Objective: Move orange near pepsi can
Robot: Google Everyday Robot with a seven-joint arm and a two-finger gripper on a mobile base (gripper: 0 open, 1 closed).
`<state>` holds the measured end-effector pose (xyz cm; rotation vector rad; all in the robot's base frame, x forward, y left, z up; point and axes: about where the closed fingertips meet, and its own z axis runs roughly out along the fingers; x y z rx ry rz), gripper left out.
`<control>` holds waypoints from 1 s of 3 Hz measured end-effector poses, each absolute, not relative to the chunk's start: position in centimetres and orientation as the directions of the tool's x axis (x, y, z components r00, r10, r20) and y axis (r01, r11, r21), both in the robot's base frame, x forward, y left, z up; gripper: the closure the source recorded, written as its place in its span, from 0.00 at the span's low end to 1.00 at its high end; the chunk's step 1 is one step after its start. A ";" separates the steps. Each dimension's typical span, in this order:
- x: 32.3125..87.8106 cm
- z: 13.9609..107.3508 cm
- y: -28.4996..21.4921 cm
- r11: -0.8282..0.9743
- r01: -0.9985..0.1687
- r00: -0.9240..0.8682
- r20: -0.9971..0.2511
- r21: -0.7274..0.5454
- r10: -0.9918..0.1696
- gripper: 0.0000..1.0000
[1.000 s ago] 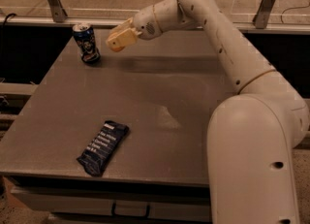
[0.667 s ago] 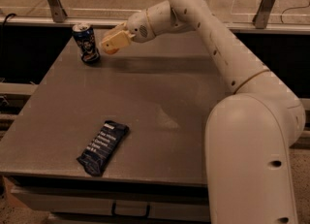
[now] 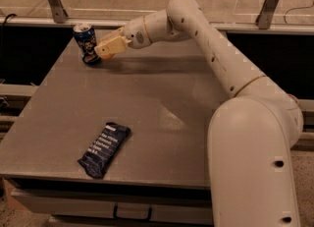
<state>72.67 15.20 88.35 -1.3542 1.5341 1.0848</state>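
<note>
Table [image 3: 167, 93], grey, flat top, seen from the near edge.

Can [image 3: 87, 43] stands upright near the far left corner, silver top up, blue side with pale markings facing the camera.

Arm [image 3: 216, 49] reaches from the big white body [image 3: 252, 162] at near right, across the far side of the table, toward the can.

Gripper [image 3: 104, 50], tan-coloured, sits low over the table just beside the can, on the can's side nearer the table's middle. Whether it touches the can cannot be told. Whether the gripper is wide, narrow or holding something cannot be told either.

Orange: a rounded shape at the tan gripper's fingers, by the can.

Wrapper [image 3: 104, 148], dark blue with white text, lies flat near the front left, well apart from the can and gripper.
</note>
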 end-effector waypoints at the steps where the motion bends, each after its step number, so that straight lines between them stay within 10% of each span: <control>1: 72.7 87.8 15.4 0.057 -0.994 -0.110 -0.951 0.098 -0.289 0.12; 3: 72.5 87.3 15.3 0.060 -0.992 -0.122 -0.954 0.109 -0.276 0.00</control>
